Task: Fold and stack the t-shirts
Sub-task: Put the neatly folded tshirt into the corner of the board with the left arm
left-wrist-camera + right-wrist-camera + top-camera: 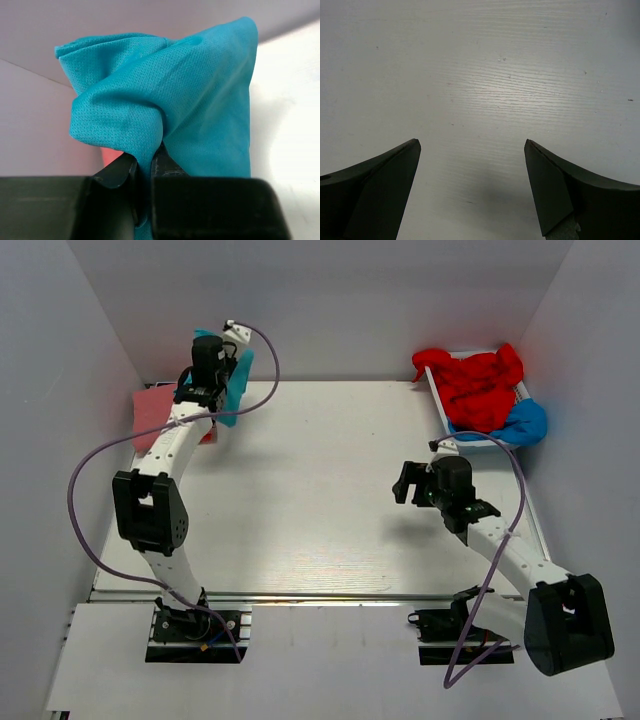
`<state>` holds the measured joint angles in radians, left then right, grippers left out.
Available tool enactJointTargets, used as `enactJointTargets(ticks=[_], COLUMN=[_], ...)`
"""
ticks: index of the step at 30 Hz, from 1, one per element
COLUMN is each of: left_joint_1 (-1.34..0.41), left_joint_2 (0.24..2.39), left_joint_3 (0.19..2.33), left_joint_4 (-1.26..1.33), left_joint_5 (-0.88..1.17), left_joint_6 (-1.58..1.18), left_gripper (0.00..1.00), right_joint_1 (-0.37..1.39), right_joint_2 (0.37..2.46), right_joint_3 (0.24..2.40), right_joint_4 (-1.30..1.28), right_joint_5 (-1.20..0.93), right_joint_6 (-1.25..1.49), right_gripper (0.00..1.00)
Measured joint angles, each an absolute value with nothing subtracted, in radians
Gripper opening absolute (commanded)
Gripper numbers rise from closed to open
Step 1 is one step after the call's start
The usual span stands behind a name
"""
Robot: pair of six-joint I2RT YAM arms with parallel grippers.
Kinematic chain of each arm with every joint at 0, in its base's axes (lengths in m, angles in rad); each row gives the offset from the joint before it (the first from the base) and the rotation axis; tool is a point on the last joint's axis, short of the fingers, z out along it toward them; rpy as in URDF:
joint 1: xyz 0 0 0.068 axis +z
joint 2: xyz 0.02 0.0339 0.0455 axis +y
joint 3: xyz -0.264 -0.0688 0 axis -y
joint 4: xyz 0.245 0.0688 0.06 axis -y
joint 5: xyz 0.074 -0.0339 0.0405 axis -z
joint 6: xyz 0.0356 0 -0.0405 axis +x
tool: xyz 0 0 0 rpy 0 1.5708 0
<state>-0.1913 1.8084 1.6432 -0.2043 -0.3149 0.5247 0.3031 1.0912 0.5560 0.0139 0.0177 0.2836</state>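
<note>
L gripper is clamped on the teal t-shirt. Its jaws are pinched tight w/ a fold of cloth caught btwn them. The rest of the shirt is bunched up past the fingers and fills the centre of the wrist view. In the overhead view the shirt hangs lifted at upper left of frame, close to the back wall. A pink t-shirt lies flat just below-left of it by the left wall, partly under the L arm.

R gripper is spread wide, holding nothing, w/ the white table under it. In the overhead view it sits centre-right, pointing left, well apart from any cloth.

At upper right of that view, a white tray holds a crumpled red t-shirt. A bright blue t-shirt spills over the tray's lower-right corner.
</note>
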Motion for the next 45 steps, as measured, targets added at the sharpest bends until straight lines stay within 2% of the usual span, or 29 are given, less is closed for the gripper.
enactJointTargets(ticks=[7, 28, 29, 30, 31, 38, 45], left_joint_1=[-0.101, 0.121, 0.128, 0.132, 0.136, 0.155, 0.160], left_joint_2=[1.892, 2.137, 2.143, 2.150, 2.159, 2.237, 2.248], left_joint_3=[1.763, 1.805, 1.808, 1.816, 1.830, 1.946, 1.948], left_joint_4=[-0.212, -0.200, -0.201, -0.202, -0.202, -0.218, -0.239], left_joint_5=[-0.258, -0.184, -0.189, -0.198, -0.210, -0.281, -0.265], left_joint_6=[0.546, 0.470, 0.466, 0.464, 0.461, 0.412, 0.363], left_gripper=[0.00, 0.00, 0.41, 0.75, 1.00, 1.00, 1.00], right_joint_1=[0.303, 0.303, 0.303, 0.303, 0.303, 0.303, 0.303], right_joint_2=[1.146, 1.296, 1.298, 1.301, 1.304, 1.332, 1.332], right_joint_3=[0.607, 0.715, 0.719, 0.722, 0.725, 0.749, 0.750], right_joint_4=[-0.001, -0.005, -0.005, -0.005, -0.005, -0.007, -0.006], right_joint_5=[0.026, 0.028, 0.027, 0.027, 0.027, 0.022, 0.017], right_joint_6=[0.283, 0.281, 0.281, 0.281, 0.281, 0.280, 0.281], right_gripper=[0.90, 0.90, 0.90, 0.90, 0.90, 0.90, 0.90])
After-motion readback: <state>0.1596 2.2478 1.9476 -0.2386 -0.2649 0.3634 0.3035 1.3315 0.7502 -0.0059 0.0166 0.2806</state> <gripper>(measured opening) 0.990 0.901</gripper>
